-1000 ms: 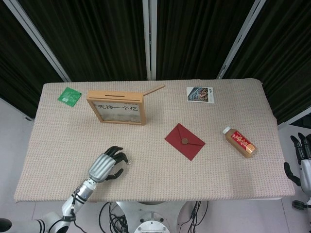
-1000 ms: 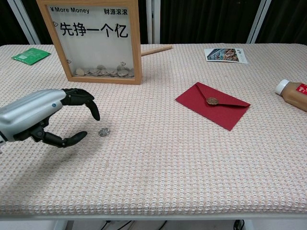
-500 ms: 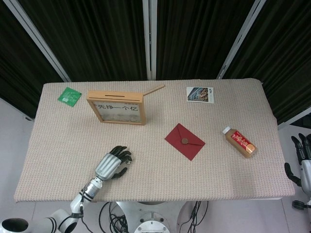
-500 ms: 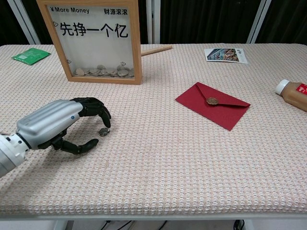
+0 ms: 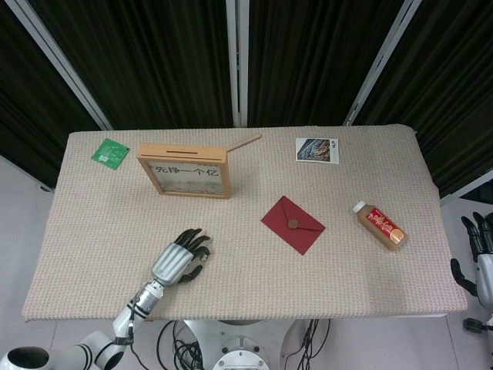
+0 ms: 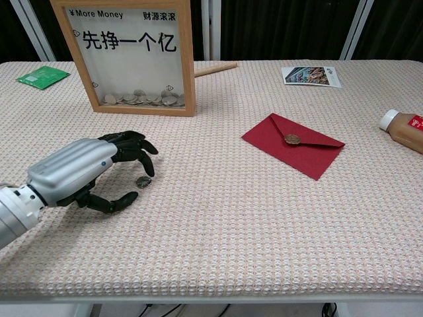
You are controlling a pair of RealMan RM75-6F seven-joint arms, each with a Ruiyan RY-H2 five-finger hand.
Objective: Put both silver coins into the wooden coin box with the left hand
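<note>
One small round silver coin (image 6: 142, 180) is all I can count loose on the woven beige tablecloth (image 6: 218, 218); it lies flat near the front left part of the table, and being round it has no long axis to speak of. The chest view shows it just under the dark fingertips (image 6: 147, 171) of the left hand (image 6: 86, 173), whose silver metal back faces up and whose black fingers are curled downward over the coin with the thumb spread apart underneath; whether a fingertip touches the coin I cannot tell, and nothing is held in that hand. In the head view the coin shows as a small light spot among the hand's fingertips. One wooden coin box with a glass front (image 6: 132, 56) stands upright well behind the hand, its long side running left to right, its printed face towards the robot, and a heap of silvery coins lying along its bottom. A thin wooden stick (image 5: 243, 143) lies just beside the box's right top corner. There is one flat green packet (image 5: 110, 152) at the far left, one dark red paper envelope with a round seal (image 6: 293, 144) lying flat mid-table, one printed photo card (image 5: 316, 149) at the back, and one plastic bottle of brown drink with a white cap (image 5: 379, 224) on its side at the right. The right hand (image 5: 477, 245) hangs off the table's right edge, dark fingers pointing up, holding nothing.
</note>
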